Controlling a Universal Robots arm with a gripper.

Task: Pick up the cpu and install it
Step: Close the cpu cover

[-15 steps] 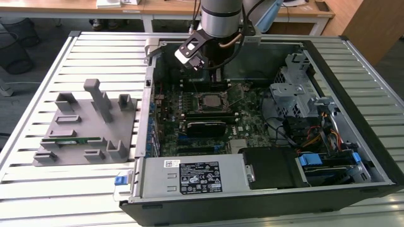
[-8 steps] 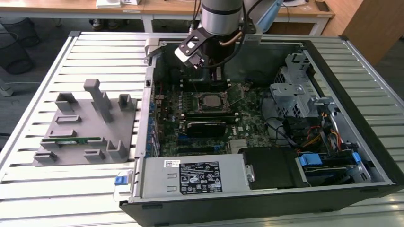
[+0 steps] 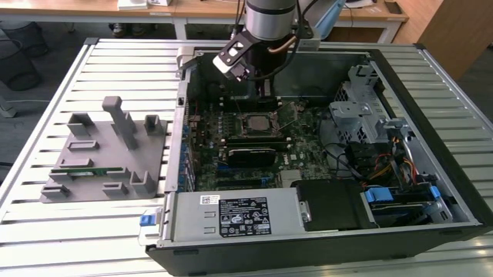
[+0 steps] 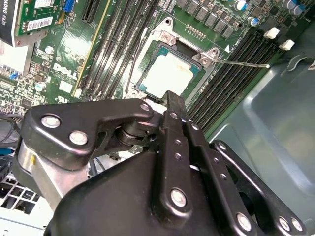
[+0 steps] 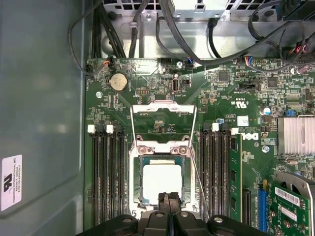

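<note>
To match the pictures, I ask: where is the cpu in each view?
Exterior view: cpu in the socket, beneath the arm.
First wrist view: cpu in the socket, beyond the jaws.
Second wrist view: cpu in same socket, past the jaws.
Shared landmark: memory slots flanking it.

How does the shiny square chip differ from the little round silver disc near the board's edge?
The cpu is square; the disc is round. The cpu is clearly larger than the disc. The cpu lies in a socket between memory slots; the disc sits near the board's corner. Both are flat and silvery.
</note>
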